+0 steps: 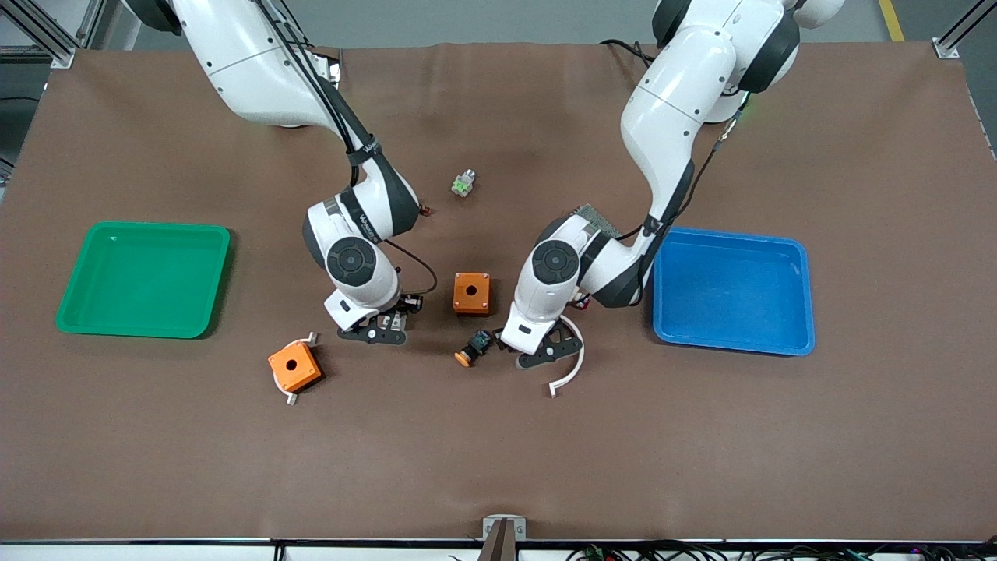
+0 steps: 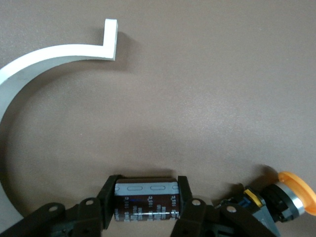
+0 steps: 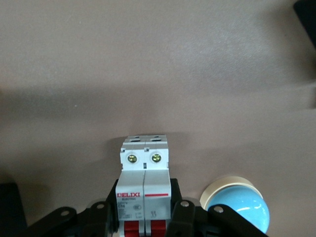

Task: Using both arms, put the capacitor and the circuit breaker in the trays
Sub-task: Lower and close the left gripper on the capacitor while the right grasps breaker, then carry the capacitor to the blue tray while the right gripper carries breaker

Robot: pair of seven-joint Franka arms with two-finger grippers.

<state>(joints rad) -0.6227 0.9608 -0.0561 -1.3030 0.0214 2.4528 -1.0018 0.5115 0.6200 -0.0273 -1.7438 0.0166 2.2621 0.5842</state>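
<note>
My left gripper is low over the table, between the black push button and the white curved strip. In the left wrist view, this gripper is shut on the capacitor, a small dark block with a grey stripe; its fingers press on both ends. My right gripper is low over the table between the two orange boxes. In the right wrist view, this gripper is shut on the circuit breaker, a white block with red levers. Both parts are mostly hidden under the hands in the front view.
A green tray lies at the right arm's end, a blue tray at the left arm's end. Two orange boxes, an orange-capped push button, a white curved strip and a small green-white part lie about.
</note>
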